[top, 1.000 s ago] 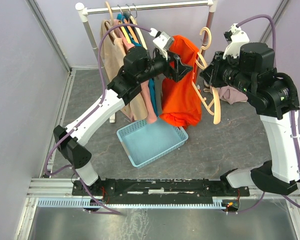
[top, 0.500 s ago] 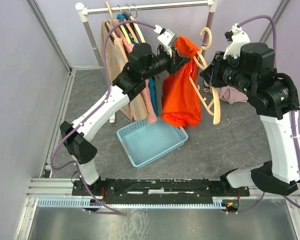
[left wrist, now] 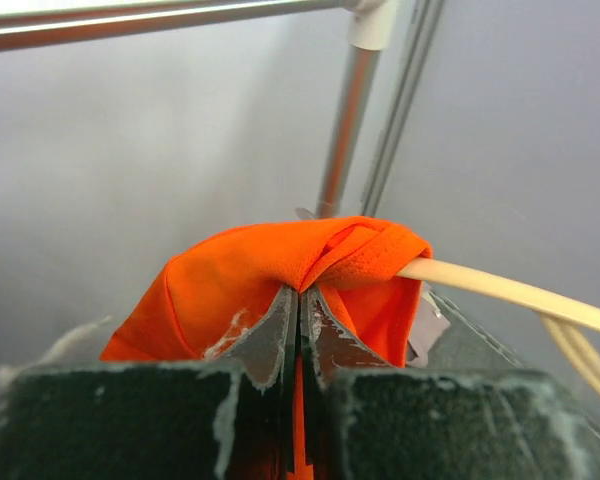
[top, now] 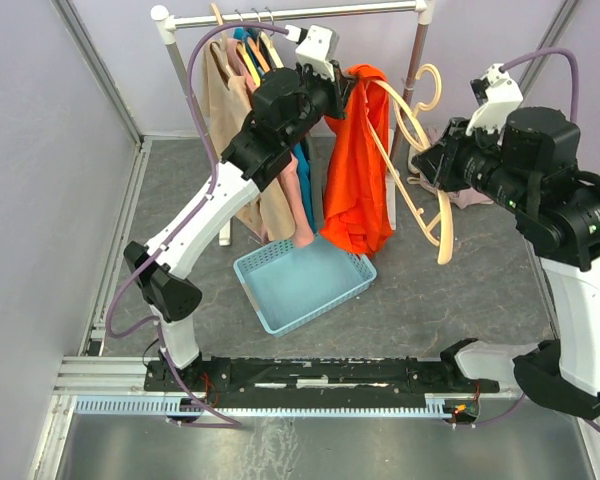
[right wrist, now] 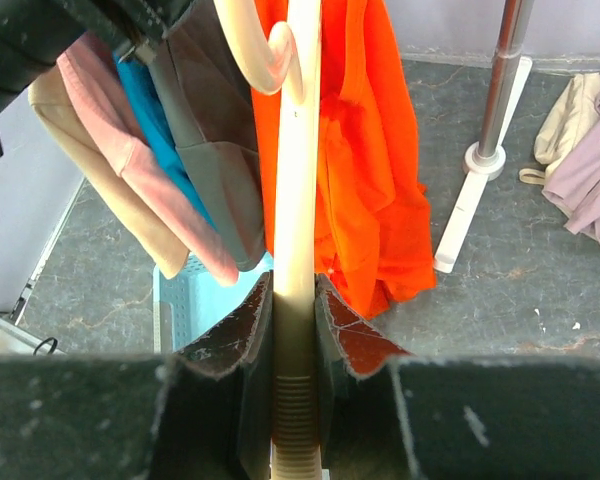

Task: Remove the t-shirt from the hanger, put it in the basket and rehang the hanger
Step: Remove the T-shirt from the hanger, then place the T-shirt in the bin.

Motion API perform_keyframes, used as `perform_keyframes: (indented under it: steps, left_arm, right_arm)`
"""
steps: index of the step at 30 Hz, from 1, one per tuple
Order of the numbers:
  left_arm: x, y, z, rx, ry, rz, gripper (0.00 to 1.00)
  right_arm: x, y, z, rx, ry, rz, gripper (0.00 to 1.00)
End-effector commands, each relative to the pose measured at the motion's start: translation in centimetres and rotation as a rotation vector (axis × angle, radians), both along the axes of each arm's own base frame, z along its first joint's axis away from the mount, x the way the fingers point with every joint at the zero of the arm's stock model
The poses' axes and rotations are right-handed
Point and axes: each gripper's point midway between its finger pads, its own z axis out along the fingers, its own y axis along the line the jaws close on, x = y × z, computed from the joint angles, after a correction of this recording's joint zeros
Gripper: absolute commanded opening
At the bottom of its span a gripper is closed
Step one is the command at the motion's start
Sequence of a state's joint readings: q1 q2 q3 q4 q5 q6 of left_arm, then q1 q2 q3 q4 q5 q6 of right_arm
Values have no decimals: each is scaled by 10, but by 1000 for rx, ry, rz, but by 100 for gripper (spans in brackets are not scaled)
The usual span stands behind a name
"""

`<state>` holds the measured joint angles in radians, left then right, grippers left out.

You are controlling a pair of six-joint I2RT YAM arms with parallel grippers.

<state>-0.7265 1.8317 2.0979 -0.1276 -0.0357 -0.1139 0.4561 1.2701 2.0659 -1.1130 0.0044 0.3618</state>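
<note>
Bare floor [top: 430, 300] right of the basket [top: 253, 298] lies open for passage. The rack's pole [top: 416, 50] stands just behind the hanger [top: 446, 240]. Hung clothes [top: 225, 100] crowd the rail's [top: 370, 9] left end, close beside the shirt [top: 355, 170], leaving little gap between.

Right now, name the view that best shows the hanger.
Top external: the whole cream hanger shows, one arm inside the orange t-shirt. Right wrist shows only its bar between the fingers and its curved hook; left wrist, one arm.
</note>
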Motion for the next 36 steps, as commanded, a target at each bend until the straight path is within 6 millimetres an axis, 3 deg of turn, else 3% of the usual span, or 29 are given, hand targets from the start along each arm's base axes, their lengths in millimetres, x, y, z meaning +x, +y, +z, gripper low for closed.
perform_keyframes:
  steps: [1,9,15,20,23,27,31,36]
  left_arm:
    - [14,21,22,-52,-18,133,3]
    - [32,25,9,-33,9,181,3]
    - [41,26,-2,-11,24,201,3]
    - [37,24,10,-28,5,173,3]
    - [17,14,30,-51,-42,57,3]
    - [-23,9,73,-131,-128,-104,3]
    - [-66,17,116,-229,-175,-230,3]
    - [-104,35,153,-330,-170,-303,3]
  right_arm:
    - [-15,-10,26,36,-110,-8,1]
    - [-45,-25,45,57,-186,0,1]
    - [-56,-30,49,62,-202,-1,1]
    - [-59,-44,52,61,-221,-63,1]
    - [-54,-68,54,50,-235,-202,1]
    - [-43,-91,52,28,-223,-357,1]
    - [-28,-83,48,-11,-213,-335,1]
    - [-18,-66,48,-3,-216,-269,1]
